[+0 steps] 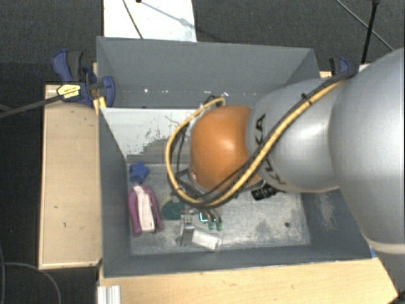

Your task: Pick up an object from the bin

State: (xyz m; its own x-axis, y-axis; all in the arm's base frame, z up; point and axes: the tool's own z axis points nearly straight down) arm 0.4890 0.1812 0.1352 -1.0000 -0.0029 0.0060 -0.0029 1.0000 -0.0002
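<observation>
My gripper (197, 220) reaches down under the arm's orange cover to the bin floor near the front wall, left of the middle. A flat white piece (205, 239) lies right below it, touching or nearly touching. A dark green round thing (170, 209) sits just left of the gripper. Further left lies a pink and purple oblong thing (142, 210), lengthwise along the left wall. A small blue thing (138, 171) lies behind it.
The arm and its orange cover with yellow cable hang over the middle and right of the bin and hide what lies under them. Bare, scuffed floor shows at the front right.
</observation>
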